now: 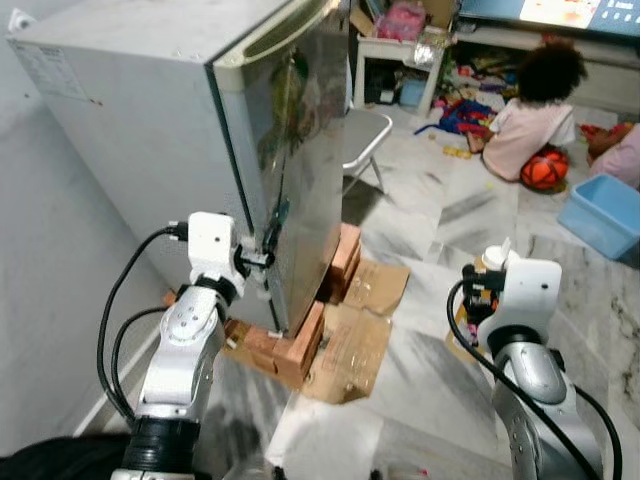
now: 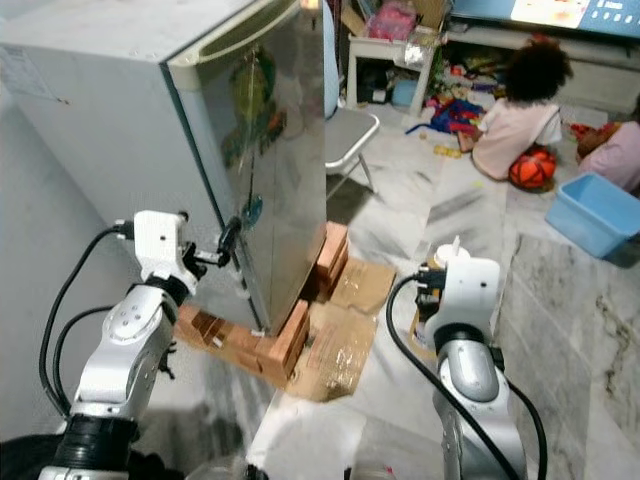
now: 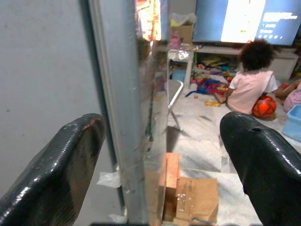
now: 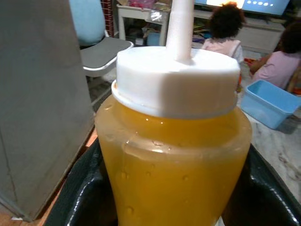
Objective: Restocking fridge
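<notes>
Left gripper (image 1: 268, 252) raised at the front corner edge of the tall grey metal fridge (image 1: 170, 130), fingers (image 3: 56, 174) spread wide either side of the door edge, gripping nothing (contact with the door unclear). Fridge door is closed; the fridge stands on red-brown bricks (image 1: 290, 350) with flattened brown cardboard (image 1: 350, 345) on the pale marble floor (image 1: 440, 400). Right gripper (image 2: 432, 290) held up well apart from the fridge, to the robot's right, clamped around a clear plastic squeeze bottle of orange liquid (image 4: 171, 165) with a white nozzle cap (image 4: 176, 80), bottle upright between the black fingers (image 4: 263, 188). Behind: white folding chair (image 1: 362, 135), light blue plastic tub (image 1: 605, 210), two people sitting on the floor by scattered toys, one beside an orange ball (image 1: 545, 170)
</notes>
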{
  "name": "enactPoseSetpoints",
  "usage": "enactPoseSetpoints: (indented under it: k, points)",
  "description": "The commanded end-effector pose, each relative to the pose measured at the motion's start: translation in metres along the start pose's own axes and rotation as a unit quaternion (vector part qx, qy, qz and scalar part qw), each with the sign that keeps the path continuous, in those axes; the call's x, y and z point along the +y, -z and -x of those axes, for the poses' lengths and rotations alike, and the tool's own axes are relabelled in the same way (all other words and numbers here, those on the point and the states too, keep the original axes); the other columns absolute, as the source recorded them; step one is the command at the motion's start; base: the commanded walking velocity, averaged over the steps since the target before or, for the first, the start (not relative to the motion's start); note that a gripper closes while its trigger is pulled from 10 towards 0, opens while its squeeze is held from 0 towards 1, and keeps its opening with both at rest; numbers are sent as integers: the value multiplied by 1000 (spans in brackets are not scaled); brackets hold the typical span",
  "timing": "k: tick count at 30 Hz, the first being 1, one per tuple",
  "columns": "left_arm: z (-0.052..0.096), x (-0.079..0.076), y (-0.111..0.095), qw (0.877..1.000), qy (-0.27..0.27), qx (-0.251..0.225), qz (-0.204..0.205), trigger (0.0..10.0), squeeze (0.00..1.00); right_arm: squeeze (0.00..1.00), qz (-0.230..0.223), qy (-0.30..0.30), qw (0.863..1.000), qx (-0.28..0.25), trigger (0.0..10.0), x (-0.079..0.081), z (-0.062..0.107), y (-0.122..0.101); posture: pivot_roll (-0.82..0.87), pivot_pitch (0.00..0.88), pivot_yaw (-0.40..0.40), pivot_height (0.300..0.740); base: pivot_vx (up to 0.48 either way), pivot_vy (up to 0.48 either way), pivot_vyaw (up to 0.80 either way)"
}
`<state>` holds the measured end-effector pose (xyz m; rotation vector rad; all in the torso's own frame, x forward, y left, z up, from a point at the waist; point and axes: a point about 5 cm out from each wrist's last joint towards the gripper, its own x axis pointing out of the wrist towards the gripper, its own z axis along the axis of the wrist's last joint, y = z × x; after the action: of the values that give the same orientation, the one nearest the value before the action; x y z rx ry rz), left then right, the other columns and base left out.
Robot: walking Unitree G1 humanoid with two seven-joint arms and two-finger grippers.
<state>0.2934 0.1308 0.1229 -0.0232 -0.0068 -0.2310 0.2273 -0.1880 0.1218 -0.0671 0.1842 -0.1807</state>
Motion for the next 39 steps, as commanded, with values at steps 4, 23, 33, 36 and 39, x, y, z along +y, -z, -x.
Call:
enactPoseSetpoints:
  k: [4, 23, 33, 36, 39]
  points:
    - [0, -2, -3, 1000, 8, -9, -2, 10000, 0, 0, 3, -1, 1000, -5, 10000, -2, 1, -2, -37, 9, 9, 740, 310, 0, -111]
    - [-4, -4, -4, 1000, 1, -10, 5, 10000, 0, 0, 7, 2, 1000, -7, 10000, -3, 0, -4, -44, 24, 9, 740, 319, 0, -63]
    - [0, -4, -1, 1000, -11, -6, 6, 10000, 0, 0, 8, 2, 1000, -6, 10000, -3, 0, -5, -45, 29, 5, 740, 0, 0, 0]
    - [-1, -4, 1, 1000, -7, -3, 7, 10000, 0, 0, 9, 1, 1000, -5, 10000, -3, 1, -5, -47, 28, 5, 740, 0, 0, 0]
    - [-5, -2, 4, 1000, -11, 4, 5, 10000, 0, 0, 9, 1, 1000, -5, 10000, -4, 1, -5, -50, 29, 6, 740, 0, 0, 0]
